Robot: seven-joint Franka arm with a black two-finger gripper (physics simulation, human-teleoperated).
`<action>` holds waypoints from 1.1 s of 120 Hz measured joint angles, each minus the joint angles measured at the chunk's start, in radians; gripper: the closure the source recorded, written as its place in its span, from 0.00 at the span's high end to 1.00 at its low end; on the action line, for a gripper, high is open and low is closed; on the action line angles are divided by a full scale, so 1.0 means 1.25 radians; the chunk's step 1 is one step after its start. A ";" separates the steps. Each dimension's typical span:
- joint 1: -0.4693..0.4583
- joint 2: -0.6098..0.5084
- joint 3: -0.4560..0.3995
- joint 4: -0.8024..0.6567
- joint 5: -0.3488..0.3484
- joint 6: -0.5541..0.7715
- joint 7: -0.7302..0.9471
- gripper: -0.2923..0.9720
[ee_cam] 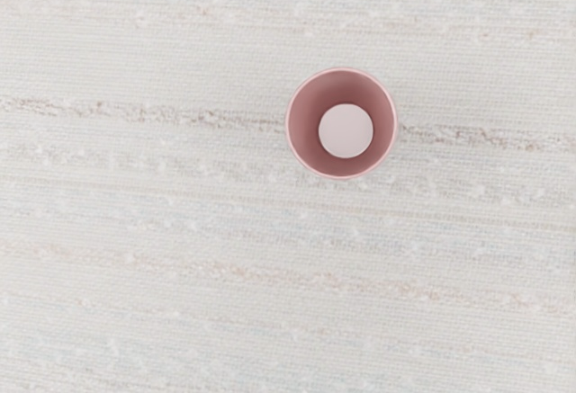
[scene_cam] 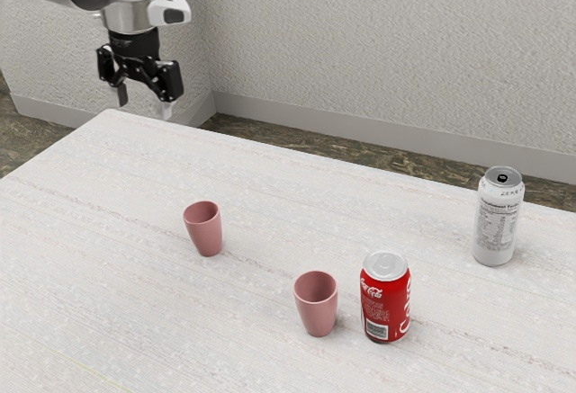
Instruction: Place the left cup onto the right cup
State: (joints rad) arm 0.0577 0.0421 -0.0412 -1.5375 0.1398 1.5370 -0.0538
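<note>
Front pink cup (scene_cam: 316, 303) stands upright; end effector (scene_cam: 144, 101) hangs high, fingers spread.

Four upright things were set on a pale, wood-grained flat surface (scene_cam: 108, 321). A pink tapered plastic cup (scene_cam: 203, 227) was placed toward the exterior view's left and further back. A second pink tapered plastic cup (scene_cam: 316, 302) was placed nearer the front and to the right, well apart from the first. A red cylindrical metal cola can (scene_cam: 386, 296) was stood just beside the second cup on its right, not touching it. A silver-and-white cylindrical metal can (scene_cam: 498, 216) was set further right and further back. The black two-finger pincer (scene_cam: 141, 87) was held high above the first cup.
</note>
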 joint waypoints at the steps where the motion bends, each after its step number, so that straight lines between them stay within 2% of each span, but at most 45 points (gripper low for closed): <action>1: -0.001 0.000 0.000 0.000 0.000 0.000 0.000 0.77; 30: -0.019 0.013 -0.004 0.000 0.004 0.015 0.006 0.77; 72: -0.007 0.104 0.005 -0.004 0.021 0.103 0.021 0.77; 102: -0.008 0.115 0.018 -0.117 0.027 0.216 0.032 0.77; 132: -0.007 0.135 0.018 -0.175 0.038 0.332 0.040 0.77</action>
State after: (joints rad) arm 0.0486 0.2106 -0.0184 -1.7562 0.1875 1.9514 -0.0039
